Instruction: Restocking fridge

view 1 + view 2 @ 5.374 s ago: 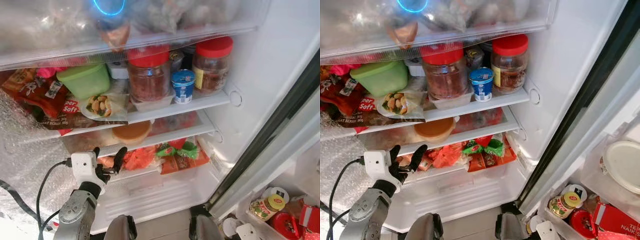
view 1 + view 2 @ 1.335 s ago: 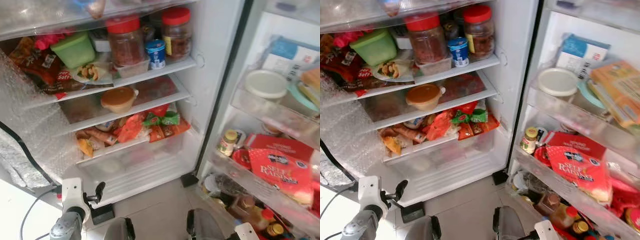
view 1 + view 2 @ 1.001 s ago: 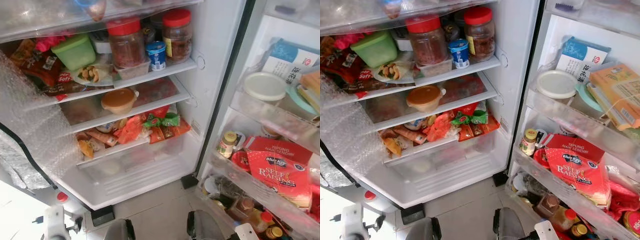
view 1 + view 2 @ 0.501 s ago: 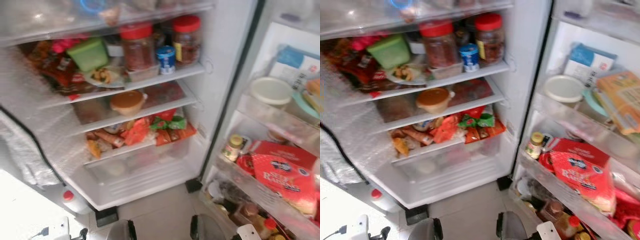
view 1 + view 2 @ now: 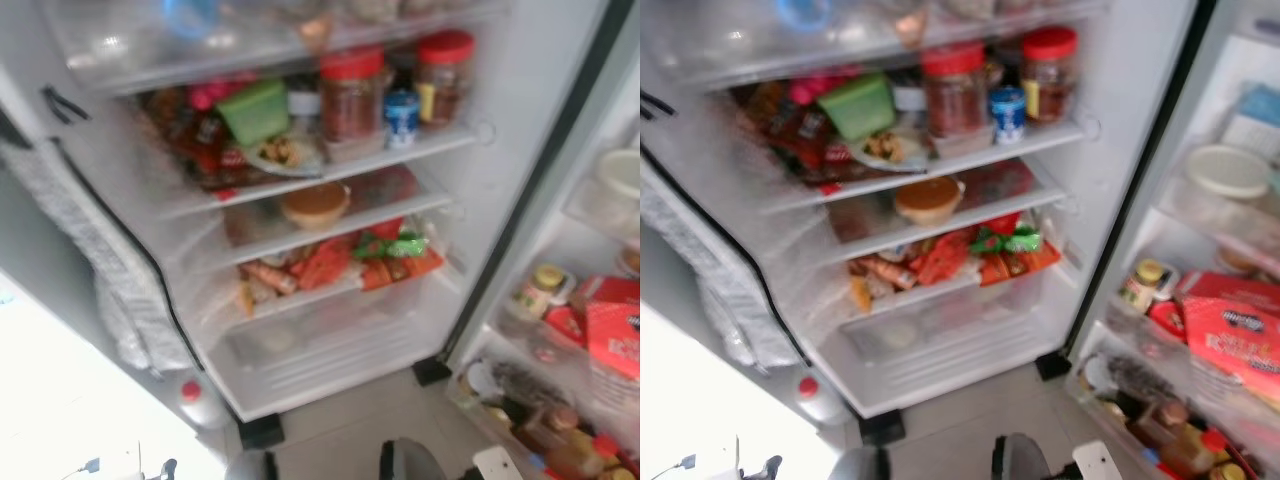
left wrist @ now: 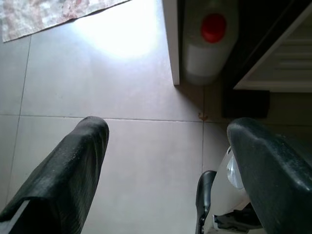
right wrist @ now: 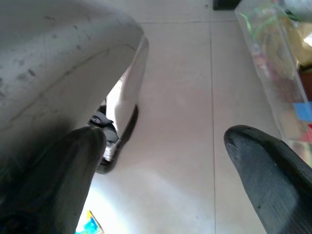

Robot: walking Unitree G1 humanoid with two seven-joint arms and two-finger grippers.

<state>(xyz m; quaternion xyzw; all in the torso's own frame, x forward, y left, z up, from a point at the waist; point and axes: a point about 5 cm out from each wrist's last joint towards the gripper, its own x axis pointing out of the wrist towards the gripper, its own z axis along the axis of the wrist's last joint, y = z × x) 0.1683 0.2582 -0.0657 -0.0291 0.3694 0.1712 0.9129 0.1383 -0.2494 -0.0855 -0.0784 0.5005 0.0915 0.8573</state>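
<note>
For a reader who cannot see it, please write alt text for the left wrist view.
The left tool hangs open above a grey tiled floor, holding nothing. Ahead stands a white jug with a red cap beside the fridge base.

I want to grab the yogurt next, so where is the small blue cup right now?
In the eye views, the small blue cup stands on the fridge's second shelf down, toward the right, in front of and between the two red-lidded jars.
</note>
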